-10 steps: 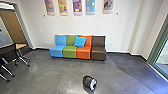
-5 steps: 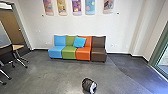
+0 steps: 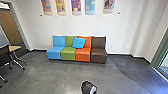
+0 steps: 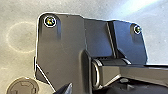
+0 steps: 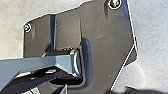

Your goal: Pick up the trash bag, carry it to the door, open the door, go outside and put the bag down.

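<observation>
- Trash bag, black and rounded with a white patch (image 3: 86,87): on the grey floor (image 3: 60,78), near, slightly right of centre.
- Left tool, right tool: cannot tell how far open, or whether either has hold of anything.
- Armless blue, green, orange and brown seats (image 3: 68,53): in a row, far, against the white wall (image 3: 87,26).
- Bright blue square cushion (image 3: 79,42): tilted, across green and orange backrests.
- Brown door (image 3: 10,25): far left.
- Green-framed glass (image 3: 163,60): right.
</observation>
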Tool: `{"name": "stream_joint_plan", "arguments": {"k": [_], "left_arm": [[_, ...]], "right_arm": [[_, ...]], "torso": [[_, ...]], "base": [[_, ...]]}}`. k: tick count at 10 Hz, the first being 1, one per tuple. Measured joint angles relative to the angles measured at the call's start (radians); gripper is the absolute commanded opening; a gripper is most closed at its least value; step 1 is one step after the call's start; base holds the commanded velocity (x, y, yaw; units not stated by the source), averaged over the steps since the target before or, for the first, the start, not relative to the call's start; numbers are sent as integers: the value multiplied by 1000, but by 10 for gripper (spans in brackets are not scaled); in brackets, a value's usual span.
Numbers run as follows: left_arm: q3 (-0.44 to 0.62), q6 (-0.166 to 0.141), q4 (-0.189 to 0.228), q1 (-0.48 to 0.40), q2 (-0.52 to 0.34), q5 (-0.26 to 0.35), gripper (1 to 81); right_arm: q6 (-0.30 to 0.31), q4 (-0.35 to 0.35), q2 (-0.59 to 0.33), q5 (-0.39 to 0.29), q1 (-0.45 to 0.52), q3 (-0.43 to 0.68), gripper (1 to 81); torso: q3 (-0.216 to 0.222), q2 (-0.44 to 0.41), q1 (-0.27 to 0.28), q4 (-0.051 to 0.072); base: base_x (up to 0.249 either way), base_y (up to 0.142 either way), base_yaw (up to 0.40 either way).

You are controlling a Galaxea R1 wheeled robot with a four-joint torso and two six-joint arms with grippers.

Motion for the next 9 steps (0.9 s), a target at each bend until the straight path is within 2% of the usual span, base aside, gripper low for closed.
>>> {"name": "stream_joint_plan", "arguments": {"k": [9], "left_arm": [[0,0,0,0,0,-1,811]], "right_arm": [[0,0,1,0,0,0,811]], "torso": [[0,0,0,0]], "base": [[185,0,0]]}}
